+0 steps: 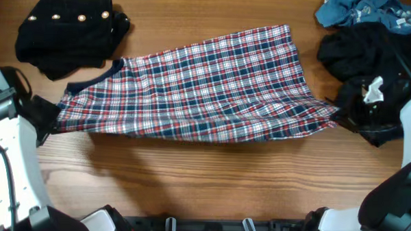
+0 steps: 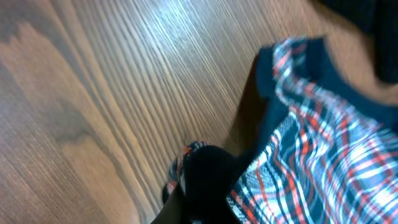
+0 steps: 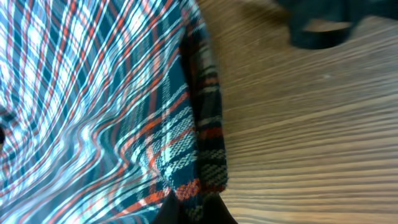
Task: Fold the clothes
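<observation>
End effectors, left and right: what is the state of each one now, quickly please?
Left end effector: closed, holding the plaid garment by one end.
Right end effector: closed, holding the same garment by the other end.

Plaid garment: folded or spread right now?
Spread, not folded: plaid garment stretched between left tool and right tool, each shut on an end.

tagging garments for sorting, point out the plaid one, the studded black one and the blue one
plaid garment [image 1: 206, 88]: overhead view, middle of the spread cloth
studded black garment [image 1: 60, 45]: overhead view, fabric below the studs
blue garment [image 1: 363, 13]: overhead view, middle of the crumpled heap
</observation>
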Motion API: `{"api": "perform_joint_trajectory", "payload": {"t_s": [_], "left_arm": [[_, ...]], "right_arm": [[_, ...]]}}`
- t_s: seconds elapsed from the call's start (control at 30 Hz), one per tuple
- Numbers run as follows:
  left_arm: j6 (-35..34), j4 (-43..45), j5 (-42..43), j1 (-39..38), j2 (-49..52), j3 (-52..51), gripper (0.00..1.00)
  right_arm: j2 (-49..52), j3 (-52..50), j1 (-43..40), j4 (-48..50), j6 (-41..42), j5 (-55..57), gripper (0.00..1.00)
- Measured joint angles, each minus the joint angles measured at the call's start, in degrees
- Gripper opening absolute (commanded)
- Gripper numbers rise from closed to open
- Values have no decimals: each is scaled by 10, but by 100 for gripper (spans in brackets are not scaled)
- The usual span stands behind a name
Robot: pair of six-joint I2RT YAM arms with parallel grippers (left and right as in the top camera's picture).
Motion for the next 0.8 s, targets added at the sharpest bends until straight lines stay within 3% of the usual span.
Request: {"api": "perform_joint_trajectory", "payload": {"t_s": [0.53, 0.8], "left_arm": [[6, -5, 30, 4, -22, 0, 4], [13, -23, 40, 4, -87, 3, 4]], "right_arm": [[-79, 0, -5, -9, -11, 0, 4], [-135, 0, -5, -31, -11, 0, 4]]}}
